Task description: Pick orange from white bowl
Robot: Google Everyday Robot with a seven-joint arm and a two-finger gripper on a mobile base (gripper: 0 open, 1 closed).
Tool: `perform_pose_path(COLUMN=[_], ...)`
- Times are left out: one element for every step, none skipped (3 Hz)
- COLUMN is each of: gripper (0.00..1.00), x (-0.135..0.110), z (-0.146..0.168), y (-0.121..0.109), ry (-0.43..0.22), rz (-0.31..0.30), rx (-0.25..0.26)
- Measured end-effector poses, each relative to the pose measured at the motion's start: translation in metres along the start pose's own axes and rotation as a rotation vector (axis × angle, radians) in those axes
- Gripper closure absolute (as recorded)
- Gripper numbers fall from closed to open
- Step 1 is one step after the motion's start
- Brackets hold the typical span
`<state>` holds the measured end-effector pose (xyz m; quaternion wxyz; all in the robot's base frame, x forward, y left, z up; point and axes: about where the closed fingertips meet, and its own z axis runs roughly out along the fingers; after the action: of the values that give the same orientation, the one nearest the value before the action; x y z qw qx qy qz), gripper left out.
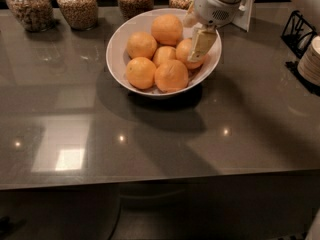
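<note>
Claw (pixel 202 43) down in the right side of the white bowl (pixel 116 51) on the worktop (pixel 150 144), overlapping the orange (pixel 183 51) by the right wall; part open. Five more oranges (pixel 171 75) heaped beside it in the same bowl. Behind, four glass jars (pixel 77 5) filled with grain.
</note>
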<state>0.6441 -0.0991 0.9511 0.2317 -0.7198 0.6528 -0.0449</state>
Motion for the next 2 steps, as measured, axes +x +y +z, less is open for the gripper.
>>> perform_pose_path(gripper=[0.33, 0.34], x=[0.008, 0.014], z=[0.015, 0.036], y=[0.006, 0.01], ry=[0.035, 0.063], rz=[-0.006, -0.015], rx=[-0.035, -0.07])
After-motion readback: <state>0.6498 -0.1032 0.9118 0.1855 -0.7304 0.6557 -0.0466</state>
